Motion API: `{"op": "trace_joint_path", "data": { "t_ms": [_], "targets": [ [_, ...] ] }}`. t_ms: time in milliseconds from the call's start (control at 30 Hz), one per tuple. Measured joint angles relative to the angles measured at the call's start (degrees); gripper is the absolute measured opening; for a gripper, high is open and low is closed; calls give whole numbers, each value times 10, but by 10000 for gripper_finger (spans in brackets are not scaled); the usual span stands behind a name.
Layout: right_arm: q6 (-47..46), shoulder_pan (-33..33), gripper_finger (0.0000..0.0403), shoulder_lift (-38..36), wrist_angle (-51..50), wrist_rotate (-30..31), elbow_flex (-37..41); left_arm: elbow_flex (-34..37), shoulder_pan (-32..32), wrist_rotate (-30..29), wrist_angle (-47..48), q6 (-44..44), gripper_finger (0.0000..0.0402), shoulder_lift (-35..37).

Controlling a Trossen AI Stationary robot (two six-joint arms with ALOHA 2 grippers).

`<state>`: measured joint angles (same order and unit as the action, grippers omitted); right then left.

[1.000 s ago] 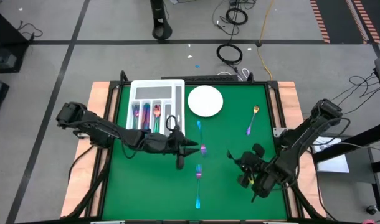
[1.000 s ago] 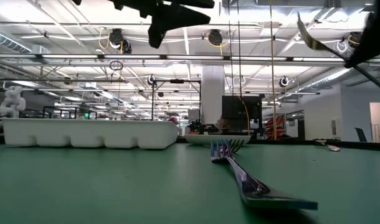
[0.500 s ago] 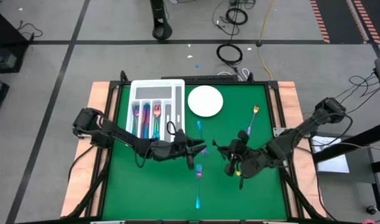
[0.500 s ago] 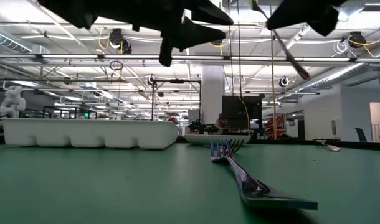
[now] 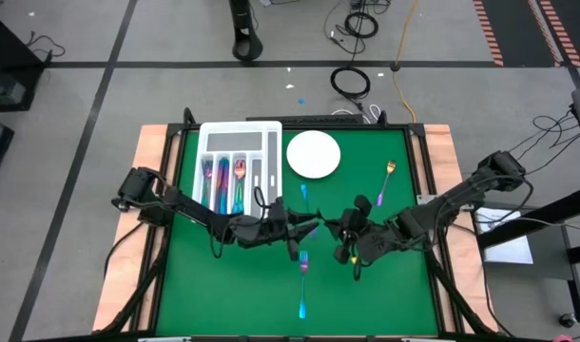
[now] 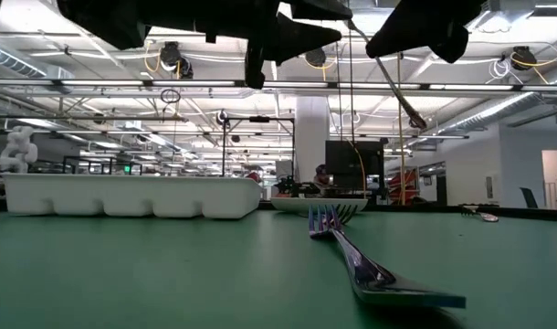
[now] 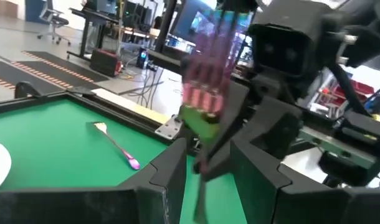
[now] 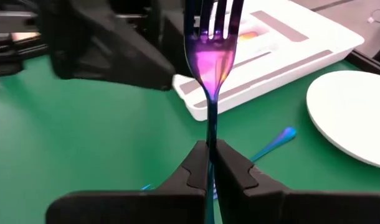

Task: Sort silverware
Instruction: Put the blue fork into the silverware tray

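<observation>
Looking like a mid-air handoff just in front of the tray [image 5: 240,152]: right gripper [image 8: 210,163] with fingers clamped on a fork [image 8: 212,37], tines up, offering it to the left gripper [image 7: 205,163], fingers apart, still just short of it. Probably needing the left fingers closing before the right lets go. More silverware [image 5: 302,260] lying on the tabletop [image 5: 366,294]. Left fingers not touching the fork yet.

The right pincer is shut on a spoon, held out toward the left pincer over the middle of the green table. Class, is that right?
Not quite: the right pincer is shut on a fork, not a spoon. The right wrist view shows its tines plainly. The rest stands: in the high view it is held out toward the left pincer over the middle of the green table.
</observation>
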<state>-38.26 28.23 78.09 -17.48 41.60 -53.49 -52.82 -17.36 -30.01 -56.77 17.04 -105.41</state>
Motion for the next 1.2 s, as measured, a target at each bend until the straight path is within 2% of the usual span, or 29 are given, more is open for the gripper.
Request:
{"op": "trace_joint_path", "data": {
  "t_ms": [200, 500, 933, 1200],
  "targets": [
    [12, -17, 0, 4, 11, 1, 0, -12, 0, -3, 35, -9, 125, 0],
    [61, -27, 0, 4, 72, -1, 0, -12, 1, -34, 33, -9, 125, 0],
    [67, -35, 0, 26, 85, -15, 0, -12, 4, -38, 17, -10, 125, 0],
    [100, -36, 0, 26, 133, -11, 0, -13, 5, -47, 17, -9, 125, 0]
  ]
}}
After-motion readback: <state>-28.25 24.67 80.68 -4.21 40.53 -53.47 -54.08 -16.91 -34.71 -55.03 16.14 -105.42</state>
